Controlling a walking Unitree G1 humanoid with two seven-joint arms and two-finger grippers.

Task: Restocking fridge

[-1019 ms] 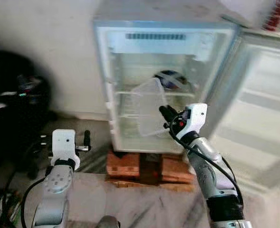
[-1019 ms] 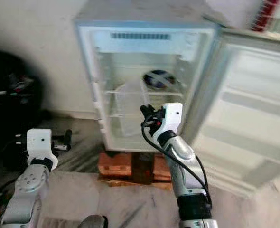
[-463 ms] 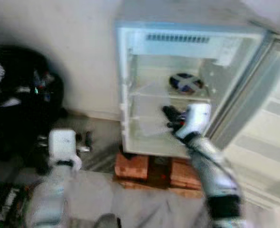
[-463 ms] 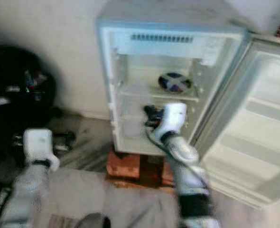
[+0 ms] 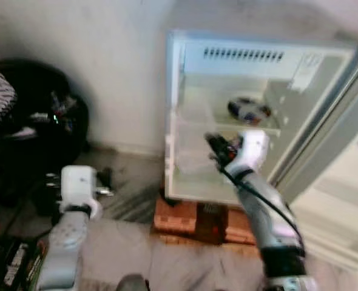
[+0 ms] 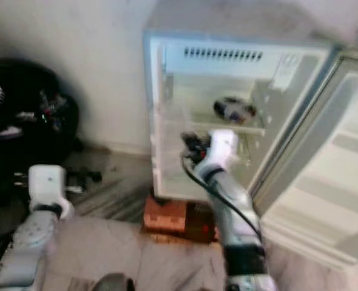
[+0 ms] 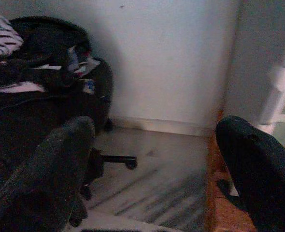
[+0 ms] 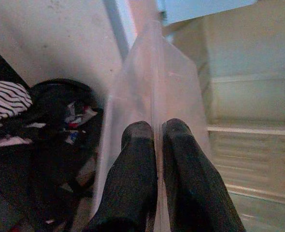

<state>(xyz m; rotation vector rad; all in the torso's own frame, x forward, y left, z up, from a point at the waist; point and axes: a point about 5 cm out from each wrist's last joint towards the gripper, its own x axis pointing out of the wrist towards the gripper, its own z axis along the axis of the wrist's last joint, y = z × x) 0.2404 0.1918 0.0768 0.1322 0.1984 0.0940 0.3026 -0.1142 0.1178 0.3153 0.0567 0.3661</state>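
Note:
A small fridge (image 5: 174,91) stands open on bricks, its inside lit. My right gripper (image 5: 212,144) is raised in front of its lower left compartment and is shut on the thin wall of a clear plastic fridge bin (image 8: 152,77). Both black fingers (image 8: 133,159) pinch that wall. In the blurred left eye view the clear plastic fridge bin (image 5: 188,148) hangs at the fridge opening. A dark round item (image 5: 249,110) lies on the upper shelf. My left gripper (image 7: 157,129) is open, held low over the floor to the left of the fridge.
The fridge door (image 5: 349,182) stands swung open on the right. Red bricks (image 5: 197,219) lift the fridge off the marble floor. A black office chair (image 5: 39,130) piled with clothes, one striped (image 7: 2,34), stands at the left by the wall.
The whole picture has slid and blurred, so the camera has moved. My right gripper stays shut on the clear bin, which now hangs closer to the left edge of the fridge opening.

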